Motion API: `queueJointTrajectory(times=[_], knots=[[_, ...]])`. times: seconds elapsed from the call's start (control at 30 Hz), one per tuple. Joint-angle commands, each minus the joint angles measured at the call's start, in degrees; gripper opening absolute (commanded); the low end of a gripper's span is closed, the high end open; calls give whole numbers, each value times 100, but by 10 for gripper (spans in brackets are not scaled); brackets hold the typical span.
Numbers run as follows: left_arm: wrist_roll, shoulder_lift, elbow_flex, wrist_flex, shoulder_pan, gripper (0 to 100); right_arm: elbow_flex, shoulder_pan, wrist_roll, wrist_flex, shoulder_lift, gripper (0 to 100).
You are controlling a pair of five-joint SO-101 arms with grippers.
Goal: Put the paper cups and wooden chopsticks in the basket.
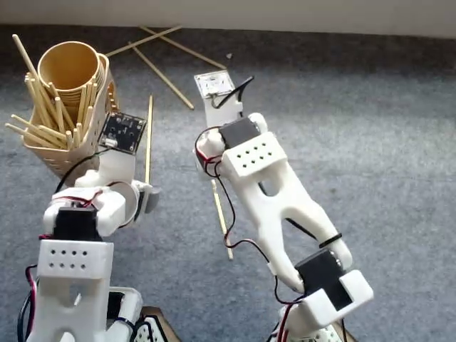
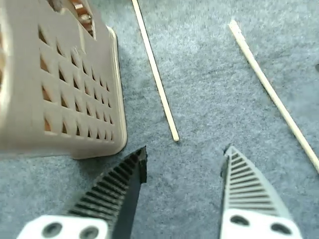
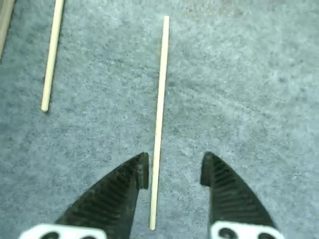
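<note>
The beige slotted basket [image 1: 53, 153] stands at the far left and holds stacked paper cups [image 1: 69, 65] and several wooden chopsticks [image 1: 43, 107]. My left gripper [image 2: 184, 154] hangs open over the carpet just beside the basket [image 2: 60, 89]. A chopstick [image 2: 155, 74] lies a little ahead of it and a second one [image 2: 274, 97] off to the side. My right gripper [image 3: 174, 164] is open low over the carpet, and a chopstick [image 3: 159, 119] runs lengthwise between its jaws, close to one finger [image 3: 124, 186]. Another chopstick [image 3: 51, 59] lies parallel farther off.
Several loose chopsticks [image 1: 167, 68] lie crossed on the grey carpet at the back. One chopstick [image 1: 148, 139] lies between the two arms, and one [image 1: 222, 217] runs under the right arm [image 1: 271, 192]. Open carpet spreads to the right.
</note>
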State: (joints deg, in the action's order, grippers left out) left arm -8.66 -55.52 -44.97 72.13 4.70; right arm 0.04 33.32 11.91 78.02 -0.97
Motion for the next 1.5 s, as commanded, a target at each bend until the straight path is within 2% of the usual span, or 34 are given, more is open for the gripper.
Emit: queueJointTrajectory(times=[0.0,0.13,0.27,0.43,0.53,0.67,0.77,0.83,0.93,1.0,1.13,1.23,1.37,1.47], knots=[[-211,40,1112,404,-40,262,-31,-163,-70,207,602,389],[-211,119,1552,519,-66,261,-31,-180,-132,295,1059,393],[-202,892,1771,466,-48,261,-40,-576,-1134,1077,1991,358],[-193,2149,2914,-35,-75,261,119,-1332,-1240,1824,3705,132],[-193,2862,3925,26,-233,252,831,-1789,-1538,1771,4708,26],[-185,3978,4831,440,-602,252,2686,-2255,-2101,1279,5982,19],[18,4831,5156,466,-725,253,4470,-2536,-2163,338,6967,19],[167,5349,5376,466,-716,255,5543,-2765,-2242,-347,7591,19],[510,6044,5648,466,-479,254,6905,-3011,-2910,-1305,8400,19],[826,6475,5771,466,-312,253,7618,-3178,-3007,-1701,8813,19],[976,7231,5824,369,-215,252,8629,-3204,-2980,-1991,9420,19],[958,7679,5824,255,-119,252,9138,-3204,-2637,-2176,9780,20],[949,8136,5824,167,48,251,9402,-3204,-2690,-2193,10211,20],[949,8382,5824,114,224,213,9560,-3231,-2699,-2185,10422,20]])
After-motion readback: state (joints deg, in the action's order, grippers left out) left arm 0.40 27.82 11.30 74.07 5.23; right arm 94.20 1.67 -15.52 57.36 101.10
